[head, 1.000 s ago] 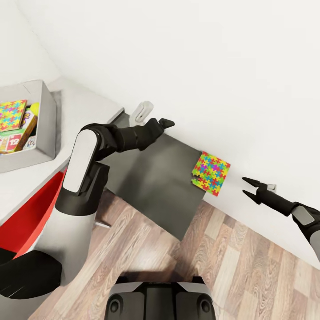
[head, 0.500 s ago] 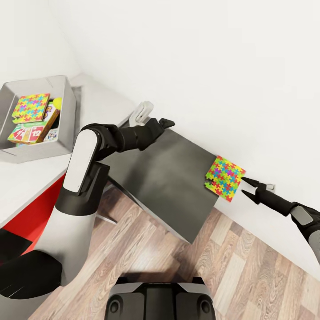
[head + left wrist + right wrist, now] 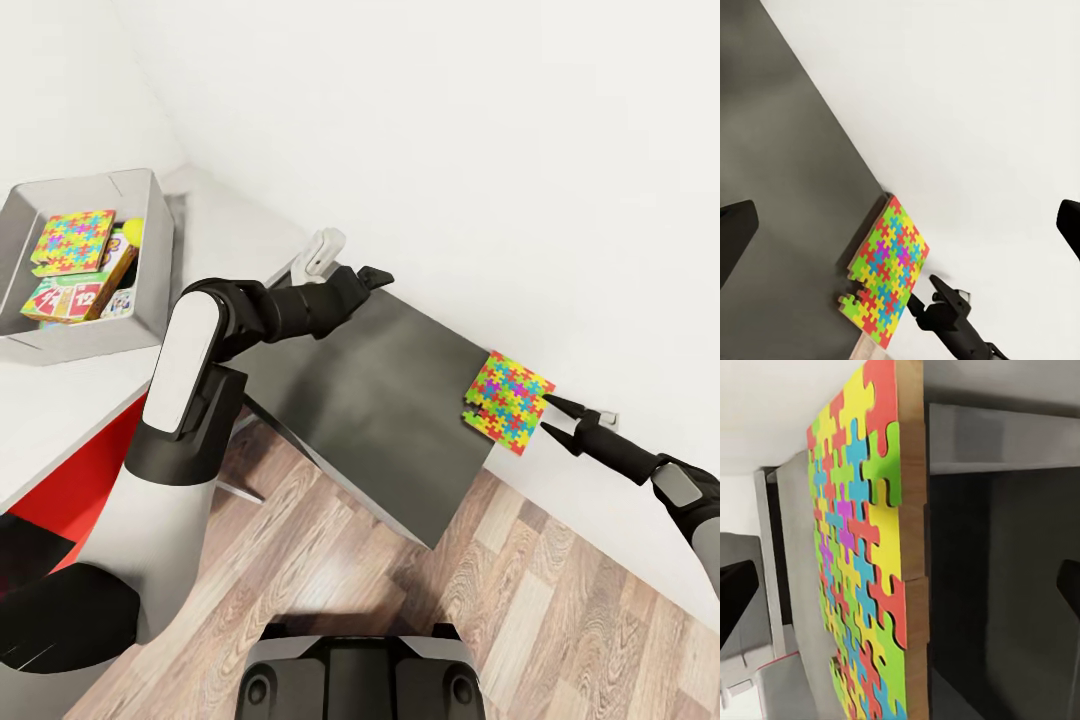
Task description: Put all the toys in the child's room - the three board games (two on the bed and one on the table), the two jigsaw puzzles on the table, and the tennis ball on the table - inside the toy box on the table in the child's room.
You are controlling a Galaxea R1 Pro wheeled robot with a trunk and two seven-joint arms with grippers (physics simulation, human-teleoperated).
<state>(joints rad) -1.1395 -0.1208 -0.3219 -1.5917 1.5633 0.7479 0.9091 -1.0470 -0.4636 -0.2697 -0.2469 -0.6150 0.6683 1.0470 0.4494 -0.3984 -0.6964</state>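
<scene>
A jigsaw puzzle [image 3: 507, 402], a flat box of yellow, pink, blue and green pieces, sits at the far right corner of a low dark grey desk [image 3: 380, 400], overhanging its edge by the wall. My right gripper [image 3: 550, 416] is open, its tips just beside the puzzle's right edge. The right wrist view shows this puzzle [image 3: 862, 570] edge-on and very close. My left gripper [image 3: 376, 276] hovers open above the dark desk's far edge, well away from the puzzle [image 3: 889, 274]. On the pale table [image 3: 60, 400], the toy box [image 3: 150, 250] holds another jigsaw puzzle [image 3: 72, 240] and a SKIP-BO board game [image 3: 68, 297].
The white wall runs close behind the dark desk. The small white object [image 3: 318, 250] by my left gripper is part of its wrist. A red panel [image 3: 70, 480] shows under the pale table. Wood-plank floor [image 3: 520, 600] lies open in front of the robot's base.
The camera has swung, shifting the whole picture rightwards. The right gripper now sits right at the puzzle's edge instead of well short of it. The left arm keeps its pose.
</scene>
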